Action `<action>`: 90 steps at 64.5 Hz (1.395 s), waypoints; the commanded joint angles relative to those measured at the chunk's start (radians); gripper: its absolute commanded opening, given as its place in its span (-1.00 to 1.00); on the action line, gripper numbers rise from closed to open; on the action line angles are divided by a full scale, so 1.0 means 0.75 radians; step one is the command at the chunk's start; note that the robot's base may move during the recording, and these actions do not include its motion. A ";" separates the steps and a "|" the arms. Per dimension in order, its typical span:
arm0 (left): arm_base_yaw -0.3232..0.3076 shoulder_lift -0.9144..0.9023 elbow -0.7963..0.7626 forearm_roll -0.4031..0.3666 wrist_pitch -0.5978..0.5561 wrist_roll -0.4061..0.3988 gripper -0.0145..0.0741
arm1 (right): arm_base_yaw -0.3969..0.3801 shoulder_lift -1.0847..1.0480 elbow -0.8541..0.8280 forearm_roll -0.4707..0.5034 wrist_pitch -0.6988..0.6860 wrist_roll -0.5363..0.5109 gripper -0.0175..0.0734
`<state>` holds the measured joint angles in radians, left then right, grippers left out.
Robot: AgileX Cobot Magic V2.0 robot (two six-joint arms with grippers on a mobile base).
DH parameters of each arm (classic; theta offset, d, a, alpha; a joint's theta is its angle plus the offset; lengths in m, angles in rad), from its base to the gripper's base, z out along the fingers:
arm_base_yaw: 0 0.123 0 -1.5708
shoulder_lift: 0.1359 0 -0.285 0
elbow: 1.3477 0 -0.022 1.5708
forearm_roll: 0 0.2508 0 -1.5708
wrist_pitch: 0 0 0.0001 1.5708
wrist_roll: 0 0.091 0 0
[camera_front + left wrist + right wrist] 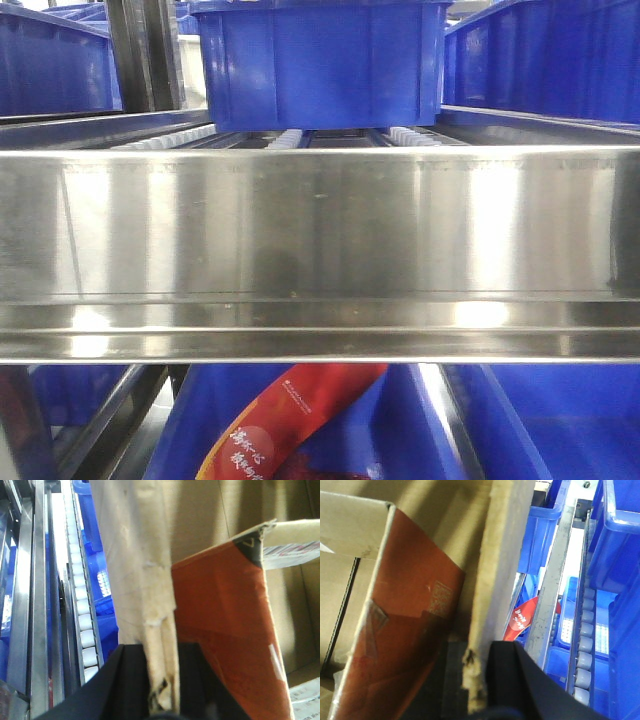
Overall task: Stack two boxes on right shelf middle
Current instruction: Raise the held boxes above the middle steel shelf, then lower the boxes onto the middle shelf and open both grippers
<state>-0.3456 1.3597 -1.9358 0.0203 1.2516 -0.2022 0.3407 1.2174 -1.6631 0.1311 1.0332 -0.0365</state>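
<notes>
1. Left gripper [161, 680]: black fingers [120, 680] are closed tight on a frayed wall of the cardboard box [135, 555], bottom centre of frame.
2. Right gripper [475, 685]: clamped likewise on a box wall, bottom centre.
3. An orange carton [220, 630] is seen inside the box.
4. Steel shelf rail [320, 250] is seen across mid-frame; blue bin [320, 60] above.

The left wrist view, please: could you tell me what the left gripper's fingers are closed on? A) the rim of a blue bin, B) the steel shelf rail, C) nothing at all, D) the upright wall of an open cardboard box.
D: the left gripper has a dark finger on each side of the cardboard box wall, whose frayed edge runs between them.
</notes>
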 commanded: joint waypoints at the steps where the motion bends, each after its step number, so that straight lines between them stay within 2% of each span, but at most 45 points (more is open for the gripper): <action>1: -0.006 -0.021 -0.021 -0.012 -0.084 0.004 -0.92 | -0.010 -0.017 -0.015 -0.016 -0.081 -0.018 -0.95; 12: -0.006 -0.021 -0.021 -0.012 -0.140 0.004 -0.92 | -0.010 -0.017 -0.015 -0.016 -0.095 -0.018 -0.95; 18: -0.006 0.007 -0.014 -0.009 -0.080 0.004 -0.92 | -0.010 -0.014 -0.010 -0.016 -0.061 -0.018 -0.95; 29: -0.006 0.124 -0.014 0.104 -0.041 0.004 -0.92 | -0.010 0.059 0.034 -0.016 -0.048 -0.018 -0.95; 39: -0.006 0.223 -0.002 0.161 -0.041 0.010 -0.92 | -0.010 0.171 0.065 -0.016 -0.006 -0.018 -0.95; 53: -0.006 0.300 0.038 0.173 -0.041 0.015 -0.92 | -0.010 0.314 0.065 -0.008 0.010 -0.018 -0.95; 59: -0.006 0.320 0.065 0.173 -0.041 0.015 -0.92 | -0.010 0.345 0.065 -0.008 0.008 -0.018 -0.90; 63: -0.006 0.325 0.089 0.173 -0.041 0.015 -0.90 | -0.010 0.359 0.065 -0.008 0.008 -0.014 -0.75; 68: -0.006 0.327 0.110 0.173 -0.041 0.015 -0.73 | -0.010 0.362 0.065 -0.008 0.005 -0.005 -0.48; 74: -0.006 0.327 0.115 0.173 -0.041 0.015 -0.32 | -0.010 0.362 0.065 -0.008 -0.003 0.001 0.01; 78: -0.006 0.324 0.115 0.173 -0.041 0.015 0.08 | -0.010 0.359 0.062 -0.008 -0.004 0.001 0.37; 82: -0.006 0.316 0.115 0.173 -0.041 0.015 0.43 | -0.010 0.354 0.062 -0.008 -0.007 0.001 0.55; 86: -0.006 0.305 0.115 0.173 -0.041 0.015 0.75 | -0.010 0.338 0.062 -0.008 -0.016 0.001 0.62; 90: -0.006 0.290 0.115 0.173 -0.041 0.015 0.64 | -0.010 0.318 0.062 -0.008 -0.038 0.001 0.61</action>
<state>-0.3483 1.6017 -1.8493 0.1510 1.2356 -0.1951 0.3352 1.4850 -1.6126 0.1302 1.0165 -0.0254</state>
